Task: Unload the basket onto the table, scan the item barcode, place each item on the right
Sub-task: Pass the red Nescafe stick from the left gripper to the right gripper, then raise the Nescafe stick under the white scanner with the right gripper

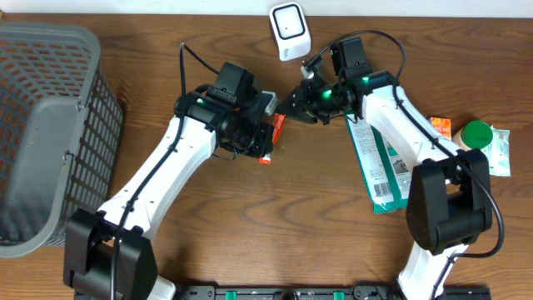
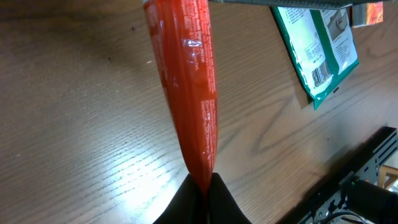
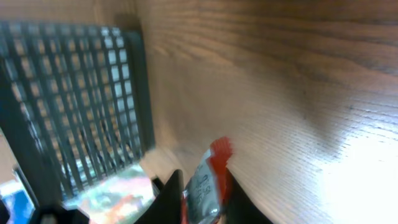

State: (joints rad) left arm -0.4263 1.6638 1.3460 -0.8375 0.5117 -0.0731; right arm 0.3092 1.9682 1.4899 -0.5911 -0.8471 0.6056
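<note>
I am gripping the red packet (image 2: 193,93) by one end in my left jaws (image 2: 200,186), which are pinching fully together on it, and it is stretching away from them over the wood of the counter (image 1: 250,242). My right jaws (image 3: 205,202) are sitting narrow on the packet's other end, both fingers still closing around it, so the packet is spanning the short gap between my two sets of jaws. Just beyond the right jaws, the white scanner (image 1: 289,31) is standing by the counter's far edge. Toward the near edge, a wide stretch of bare wood is showing between my arms. To the right of the right jaws, a green pouch (image 1: 379,167) is lying flat, partly under that arm. Well off to the left of the left jaws, the grey mesh basket (image 1: 107,117) is sitting at the counter's left edge, its grey floor showing from above.
</note>
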